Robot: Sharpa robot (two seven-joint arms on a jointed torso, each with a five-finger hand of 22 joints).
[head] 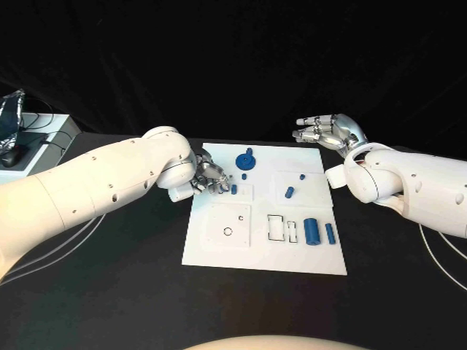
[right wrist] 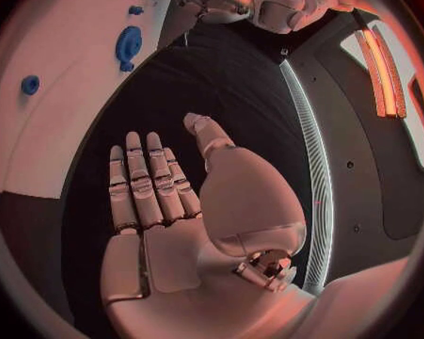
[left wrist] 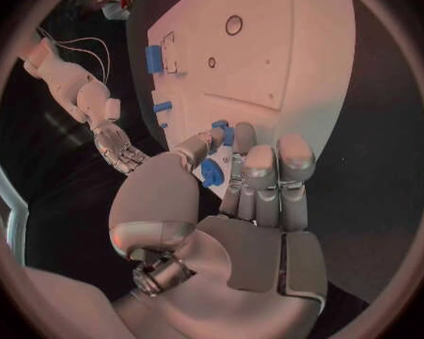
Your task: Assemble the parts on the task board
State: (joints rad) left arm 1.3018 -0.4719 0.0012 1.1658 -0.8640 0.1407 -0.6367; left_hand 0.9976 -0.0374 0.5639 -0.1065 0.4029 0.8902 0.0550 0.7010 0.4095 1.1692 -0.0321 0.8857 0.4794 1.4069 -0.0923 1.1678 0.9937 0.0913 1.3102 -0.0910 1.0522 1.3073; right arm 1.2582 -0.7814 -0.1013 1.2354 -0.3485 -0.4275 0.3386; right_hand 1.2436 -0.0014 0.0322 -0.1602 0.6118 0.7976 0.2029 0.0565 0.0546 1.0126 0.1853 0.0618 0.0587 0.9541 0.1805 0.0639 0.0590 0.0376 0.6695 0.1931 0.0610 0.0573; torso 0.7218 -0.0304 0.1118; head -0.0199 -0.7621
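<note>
Here, the flat white rectangular task board [head: 265, 240] lay in the middle of the black table [head: 118, 292], and seven small blue plastic parts could be counted on or over it in the head view. A round disc-shaped blue part with a short stem [head: 246, 159] lay near the board's far edge, a tiny blue peg [head: 245, 175] just below it, and a short slanted blue pin [head: 290, 192] and another tiny peg further toward the right side. Two blue cylinders lay side by side near the board's right edge, a thick one [head: 311, 231] and a thinner one [head: 330, 233]. The seventh, a small blue piece [left wrist: 211, 172], was pinched between the thumb and fingers of the left hand [head: 211, 179], which hovered over the board's left part, its other fingers curled and close together in the left wrist view. The right hand [head: 328, 131] hung off the board beyond its far right corner, above bare table, holding nothing, its fingers extended and slightly apart with the thumb spread away.
</note>
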